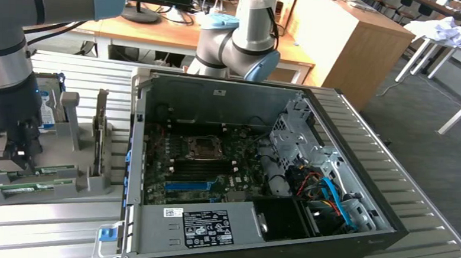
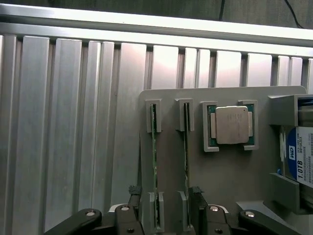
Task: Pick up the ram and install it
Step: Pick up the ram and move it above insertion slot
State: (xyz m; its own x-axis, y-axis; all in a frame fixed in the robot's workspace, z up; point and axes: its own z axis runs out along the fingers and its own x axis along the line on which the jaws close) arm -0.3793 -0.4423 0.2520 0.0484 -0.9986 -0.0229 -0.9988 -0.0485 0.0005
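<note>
Two ram sticks stand on edge in slots of a grey holder (image 2: 171, 161): one ram stick (image 2: 155, 161) and a second (image 2: 186, 156) beside it. In the exterior view the sticks (image 1: 45, 171) lie green in that holder (image 1: 85, 183) at the exterior view's left. My gripper (image 2: 165, 192) hovers open just above them, its dark fingertips (image 2: 134, 190) standing either side of both sticks without touching. From outside, the gripper (image 1: 14, 150) hangs low over the holder's near end, with nothing held.
A square silver processor (image 2: 231, 125) and a blue-labelled hard drive (image 2: 299, 156) sit in the same holder. The open computer case (image 1: 348, 141) lies to the exterior view's right, its motherboard (image 1: 201, 163) exposed. Everything rests on a ribbed aluminium table (image 1: 416, 192).
</note>
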